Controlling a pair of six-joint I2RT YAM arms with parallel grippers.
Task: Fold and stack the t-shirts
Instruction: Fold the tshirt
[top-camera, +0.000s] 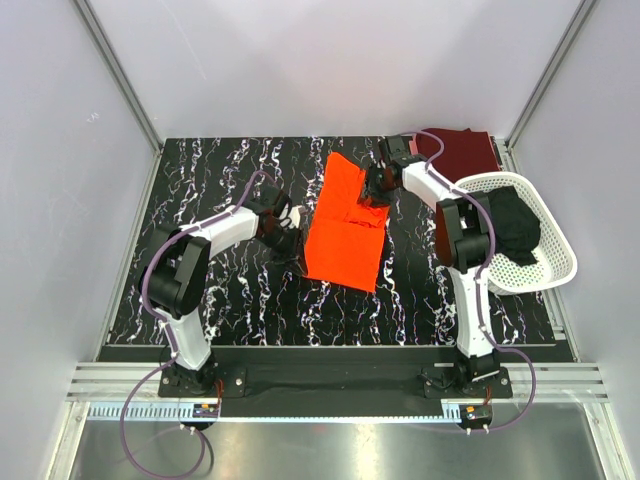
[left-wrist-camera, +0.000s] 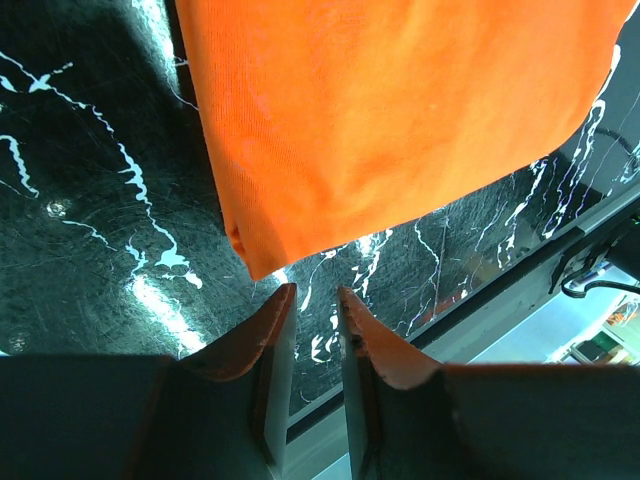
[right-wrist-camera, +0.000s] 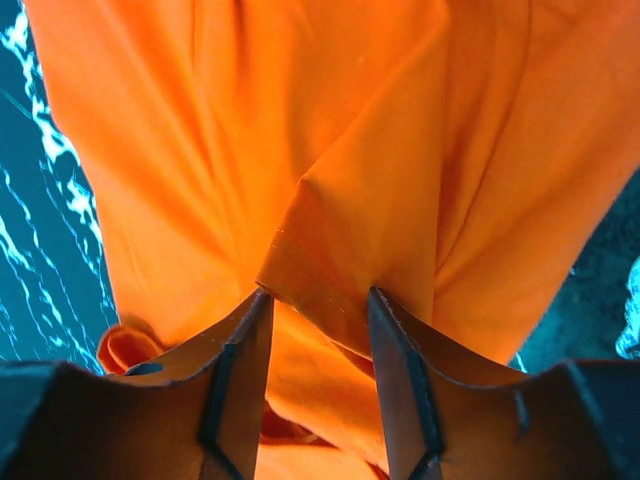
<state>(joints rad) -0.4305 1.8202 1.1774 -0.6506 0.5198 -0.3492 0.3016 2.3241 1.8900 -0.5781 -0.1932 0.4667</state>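
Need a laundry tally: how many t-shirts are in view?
3. The bright orange cloth t-shirt lies mid-table; the dark maroon t-shirt lies at the far right corner; the black t-shirt sits in the white perforated plastic basket. Others may hide beneath it.

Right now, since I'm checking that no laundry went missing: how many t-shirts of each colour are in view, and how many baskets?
Orange t-shirt: 1
Maroon t-shirt: 1
Black t-shirt: 1
White basket: 1
Total: 4
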